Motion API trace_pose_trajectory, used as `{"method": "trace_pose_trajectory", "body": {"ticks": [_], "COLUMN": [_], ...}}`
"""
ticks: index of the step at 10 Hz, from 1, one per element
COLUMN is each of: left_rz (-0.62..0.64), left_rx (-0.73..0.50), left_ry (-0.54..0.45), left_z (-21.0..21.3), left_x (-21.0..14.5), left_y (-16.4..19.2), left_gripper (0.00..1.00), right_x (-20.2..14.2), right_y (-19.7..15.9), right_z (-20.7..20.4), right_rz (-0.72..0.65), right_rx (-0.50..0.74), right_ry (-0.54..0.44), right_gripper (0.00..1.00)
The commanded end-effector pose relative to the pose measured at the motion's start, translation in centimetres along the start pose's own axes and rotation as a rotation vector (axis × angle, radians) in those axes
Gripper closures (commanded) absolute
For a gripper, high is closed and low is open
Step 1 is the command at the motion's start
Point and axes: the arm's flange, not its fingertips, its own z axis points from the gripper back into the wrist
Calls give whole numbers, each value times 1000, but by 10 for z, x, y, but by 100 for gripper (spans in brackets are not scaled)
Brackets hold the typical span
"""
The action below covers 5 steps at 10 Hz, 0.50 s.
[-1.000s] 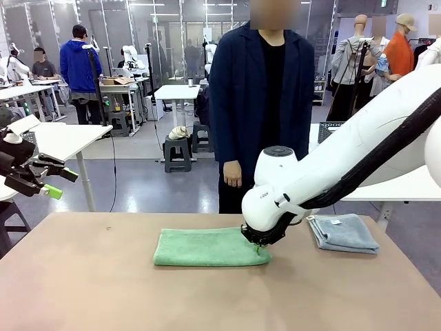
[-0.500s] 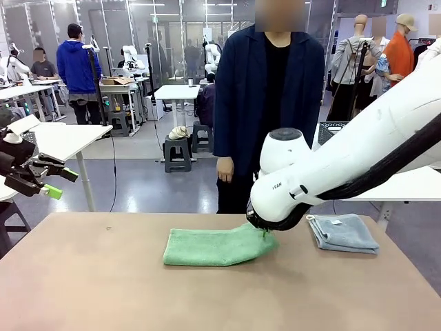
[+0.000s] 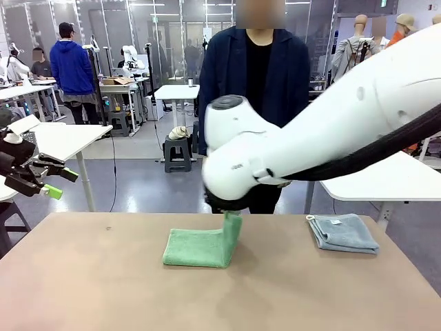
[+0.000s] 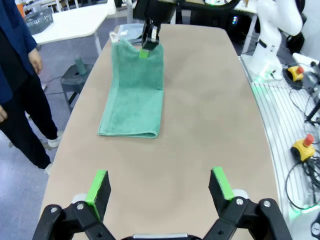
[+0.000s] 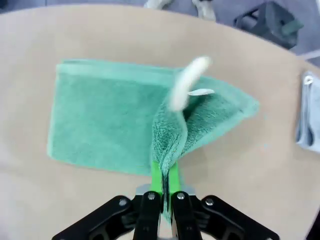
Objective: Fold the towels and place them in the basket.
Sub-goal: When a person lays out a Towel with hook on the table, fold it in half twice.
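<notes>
Green towel lies mid-table; your right gripper pinches its lifted edge tight between both pads. Your left gripper hangs spread wide, holding nothing. A grey-blue towel sits at three o'clock.

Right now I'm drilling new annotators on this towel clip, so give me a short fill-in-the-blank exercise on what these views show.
1. The right tool is shut on the edge of the ____ towel.
2. The grey-blue towel lies folded on the table, on the robot's ____ side.
3. The left tool has its pads ____, with nothing between them.
4. The pinched end of the green towel is ____ off the table.

Missing words: green; right; open; lifted
</notes>
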Motion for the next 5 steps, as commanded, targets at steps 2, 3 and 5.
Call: {"method": "trace_pose_trajectory", "body": {"ticks": [2, 3, 5], "left_rz": [-3, -3, -3], "left_rx": [1, 1, 1], "left_ry": [-2, -2, -2], "left_z": [1, 1, 1], "left_x": [1, 1, 1], "left_y": [-1, -1, -1], "left_gripper": [0, 0, 0], "right_x": [25, 32, 39], "right_y": [81, 100, 123], "right_z": [-27, -43, -65], "right_rz": [-44, -54, -69], "right_rx": [-91, -94, -59], "right_ry": [59, 47, 43], "right_gripper": [100, 100, 100]}}
